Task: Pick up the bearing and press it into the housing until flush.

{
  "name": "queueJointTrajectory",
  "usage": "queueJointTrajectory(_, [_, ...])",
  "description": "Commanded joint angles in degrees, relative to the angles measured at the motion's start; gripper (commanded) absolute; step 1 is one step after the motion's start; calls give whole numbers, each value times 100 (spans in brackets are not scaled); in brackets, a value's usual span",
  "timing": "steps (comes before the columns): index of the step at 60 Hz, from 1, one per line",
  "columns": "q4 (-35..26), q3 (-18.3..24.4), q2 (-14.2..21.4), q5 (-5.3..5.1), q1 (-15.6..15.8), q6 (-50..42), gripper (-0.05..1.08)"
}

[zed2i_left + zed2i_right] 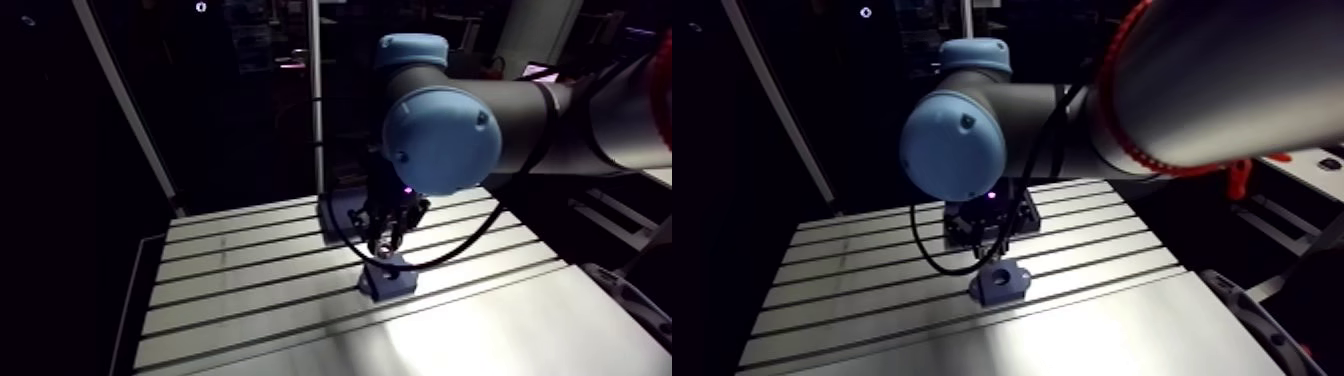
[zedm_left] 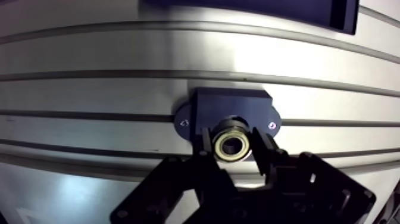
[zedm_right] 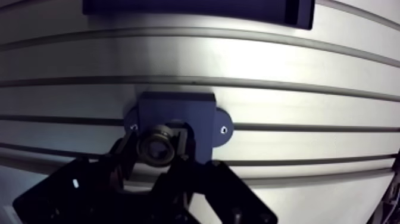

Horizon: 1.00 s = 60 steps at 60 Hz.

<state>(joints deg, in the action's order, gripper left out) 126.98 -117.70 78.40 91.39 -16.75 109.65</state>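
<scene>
The slotted aluminium table (image 1: 250,290) is being shown as the broadest surface, its pale brushed metal being crossed by dark parallel grooves. The arm (image 1: 520,110) is being carried over it, the wrist being lowered toward the middle of the table.

With the direction ahead of the gripper taken as 12 o'clock, a long, dark blue rectangular block (image 2: 250,9) is being seen at 12 o'clock, well beyond the work and separated from it by bare grooved metal. Nothing is being placed between it and the tool.

The housing (image 2: 229,104), a matte dark blue block with rounded ears (image 2: 271,116) at its 3 and 9 o'clock sides, each being marked by a small pale screw head, is lying directly under the gripper (image 2: 232,143). The black fingers (image 2: 266,158) are being pressed onto the bearing (image 2: 231,145) from 3 and 9 o'clock, so the gripper is pinching it.

The bearing, a shiny metal ring with a brass-toned inner band and a dark centre hole, is being held over the housing's near half. Whether it is already touching the housing cannot be judged, since the fingers are hiding the gap.
</scene>
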Motion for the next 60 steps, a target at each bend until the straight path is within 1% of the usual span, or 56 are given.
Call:
queueJointTrajectory(1, [170,-90,-38,-11,-72,16,66])
queueJointTrajectory(9, [234,-117,-57,-11,-106,196,66])
queueJointTrajectory(12, [236,-143,-57,-20,-228,236,66])
queueJointTrajectory(15, [236,-144,-57,-20,-247,244,66])
queueJointTrajectory(51, [245,-309,-49,-38,-223,311,66])
queueJointTrajectory(60, [457,-389,-56,-46,-224,341,66])
